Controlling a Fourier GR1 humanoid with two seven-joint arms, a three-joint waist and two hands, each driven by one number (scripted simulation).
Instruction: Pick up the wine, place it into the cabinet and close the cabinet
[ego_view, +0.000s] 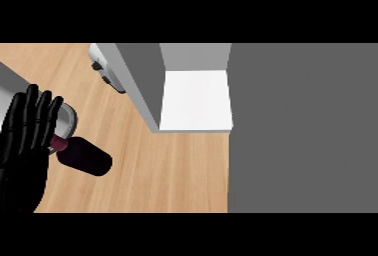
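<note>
Just right of the left hand (28, 131), fingers straight and holding nothing: wine (85, 156), standing upright on the surface (170, 175).

Worktop (170, 170) spans left and centre of view. Cabinet (196, 90) stands at centre-back on worktop, open toward viewer, inner shelf (197, 102) showing; cabinet side wall (140, 80) to shelf's left. Cabinet door (303, 130) fills right side of view, right of shelf. Wine (85, 156) stands upright on worktop at left, front-left of cabinet, well apart from it. Left robot hand (28, 135) at left edge, fingers straight, just left of wine and overlapping its neck end; contact unclear. Small appliance (107, 72) behind-left of cabinet, partly hidden by side wall.
</note>
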